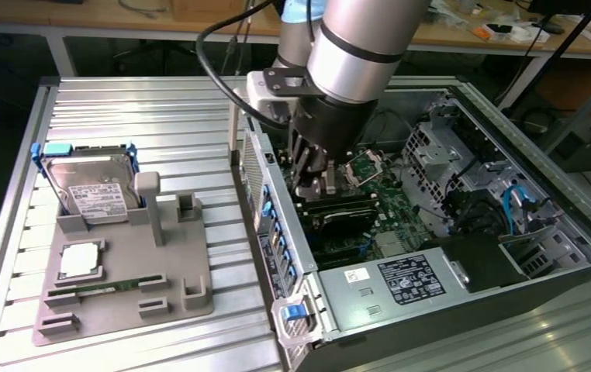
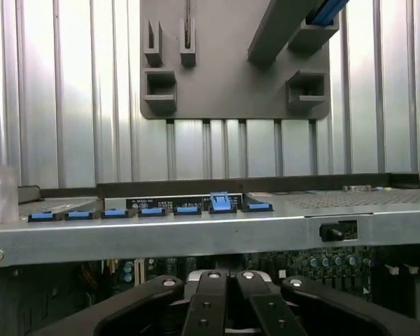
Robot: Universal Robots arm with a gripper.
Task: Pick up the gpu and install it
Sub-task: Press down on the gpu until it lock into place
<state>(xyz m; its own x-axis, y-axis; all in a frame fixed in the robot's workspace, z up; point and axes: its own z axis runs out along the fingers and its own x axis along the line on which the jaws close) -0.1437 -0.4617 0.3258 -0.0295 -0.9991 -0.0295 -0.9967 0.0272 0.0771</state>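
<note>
My gripper (image 1: 314, 184) reaches down into the open computer case (image 1: 409, 283), over the green motherboard (image 1: 378, 194). Its fingers (image 2: 210, 308) are pressed together, shut. Directly below the fingertips a dark, thin card, apparently the gpu (image 1: 342, 204), stands on edge across the board. The fingers do not pinch its top edge; I cannot tell whether they rest on it. The fingertips themselves are hidden in the wrist view.
A grey parts holder (image 1: 119, 306) lies on the ribbed metal table at the exterior view's left. It carries a hard drive (image 1: 94, 190), a RAM stick (image 1: 104, 288) and a silver square part (image 1: 78, 260). The case's side wall with blue latches (image 2: 220, 203) stands beside the gripper.
</note>
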